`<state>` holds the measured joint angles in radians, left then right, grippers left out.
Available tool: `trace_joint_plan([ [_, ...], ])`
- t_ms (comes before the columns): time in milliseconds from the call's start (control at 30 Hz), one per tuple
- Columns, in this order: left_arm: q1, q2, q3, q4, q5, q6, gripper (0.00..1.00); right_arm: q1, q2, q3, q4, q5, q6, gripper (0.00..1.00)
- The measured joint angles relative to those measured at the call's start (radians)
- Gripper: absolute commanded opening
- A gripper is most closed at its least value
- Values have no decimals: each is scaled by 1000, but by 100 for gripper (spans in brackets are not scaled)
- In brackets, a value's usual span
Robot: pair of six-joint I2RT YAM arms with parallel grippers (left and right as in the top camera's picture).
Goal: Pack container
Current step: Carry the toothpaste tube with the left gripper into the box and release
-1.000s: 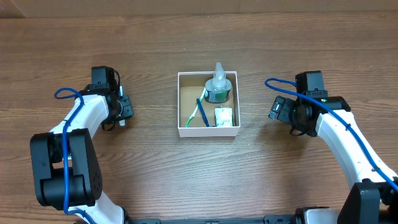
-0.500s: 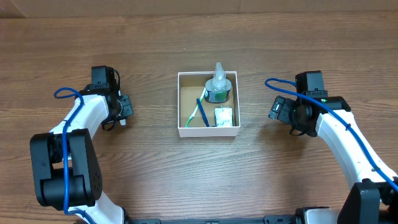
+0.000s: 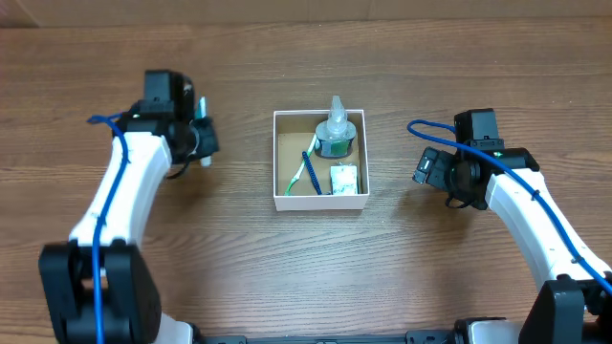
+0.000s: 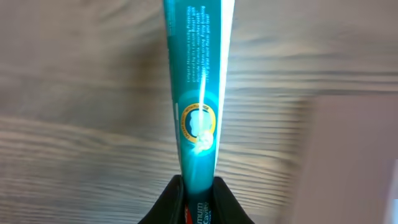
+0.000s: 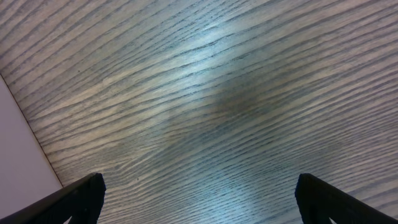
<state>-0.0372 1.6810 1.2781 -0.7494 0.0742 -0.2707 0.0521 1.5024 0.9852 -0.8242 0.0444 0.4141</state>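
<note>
The container (image 3: 281,170), a white-walled box with a brown inside, sits at the table's middle and holds a clear bottle (image 3: 335,133), a toothbrush (image 3: 308,172) and a small green-white packet (image 3: 344,179). My left gripper (image 3: 199,134) is shut on a teal toothpaste tube (image 4: 198,93), held above the wood to the left of the container. The tube shows small and white in the overhead view (image 3: 203,107). The container's blurred wall shows at the right of the left wrist view (image 4: 354,162). My right gripper (image 5: 199,202) is open and empty over bare wood right of the container.
The container's white wall edge shows at the left of the right wrist view (image 5: 18,155). The wooden table (image 3: 306,277) spreads around the container. A brown board runs along the table's far edge (image 3: 306,10).
My left gripper has risen and moved up and to the right, toward the container, with the toothpaste tube in it. The right arm has not moved.
</note>
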Motion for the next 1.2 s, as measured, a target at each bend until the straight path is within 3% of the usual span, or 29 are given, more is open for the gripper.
trace_joint_plan([
  [167,-222,-162,28,9,10,-107,11,0,0,0,0,0,0,100],
  [333,-367,-171,31,12,-2,-201,12,0,0,0,0,0,0,100],
  [400,-419,-157,31,12,-27,-229,18,0,0,0,0,0,0,100],
  [433,-442,-148,31,13,-39,-237,32,0,0,0,0,1,0,100],
  [533,-485,-114,31,38,-64,-257,100,0,0,0,0,0,0,100],
  [767,-469,-108,43,40,-91,-265,100,0,0,0,1,0,0,100],
  [1067,-204,-115,101,-97,-256,-243,100,0,0,0,1,0,0,100],
  [1200,-150,-115,101,-106,-285,-243,100,0,0,0,1,0,0,100],
])
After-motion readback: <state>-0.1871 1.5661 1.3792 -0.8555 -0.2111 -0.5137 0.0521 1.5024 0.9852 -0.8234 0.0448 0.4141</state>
